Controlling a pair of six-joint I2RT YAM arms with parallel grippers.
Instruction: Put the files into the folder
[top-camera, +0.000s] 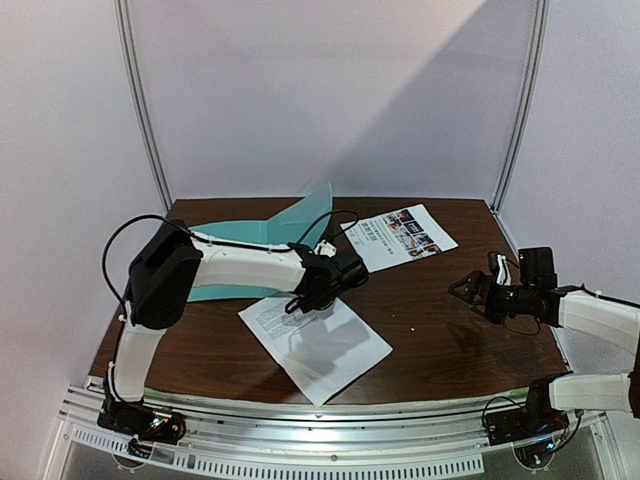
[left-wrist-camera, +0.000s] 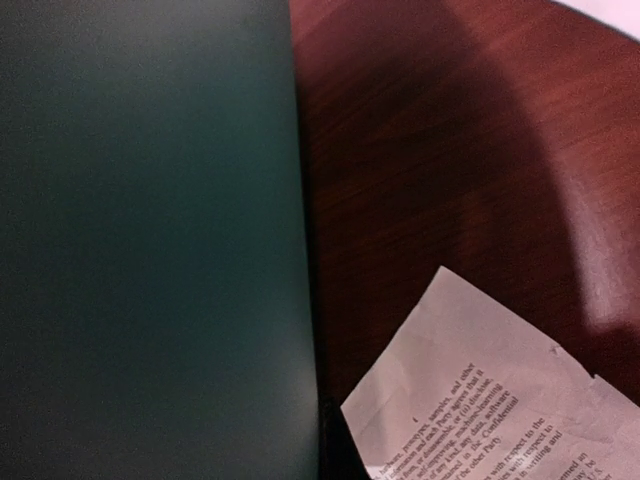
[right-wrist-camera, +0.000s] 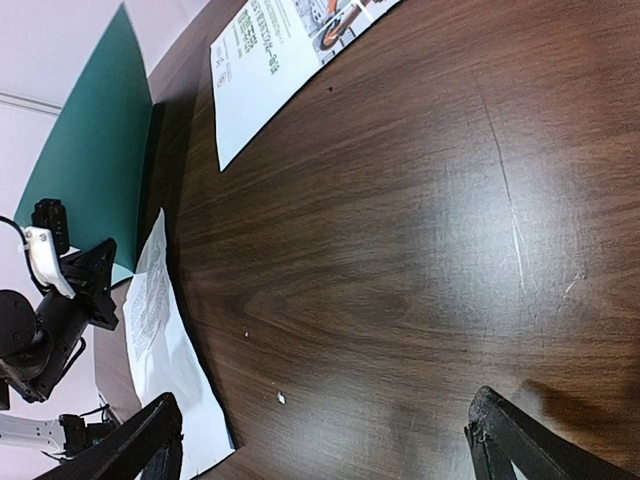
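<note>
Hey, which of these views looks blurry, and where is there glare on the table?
Left wrist view: the folder is a dim, soft blur, though the text sheet reads sharp. Right wrist view: pale glare patches on the table. Top view: sheen along its near edge.

The table (top-camera: 450, 340) has a dark wood-grain top, smooth and glossy, with pale glare on it. On the table, the folder (top-camera: 240, 235) is thin teal card with a matt face. The text sheet (top-camera: 320, 345) near the table's front edge is matt white paper, nicked along one edge. The photo sheet (top-camera: 400, 235) toward the back is printed paper. A pale metal rail (top-camera: 330, 428) runs along the table's front. Over the table, the left arm (top-camera: 250, 268) has smooth white plastic shells.
</note>
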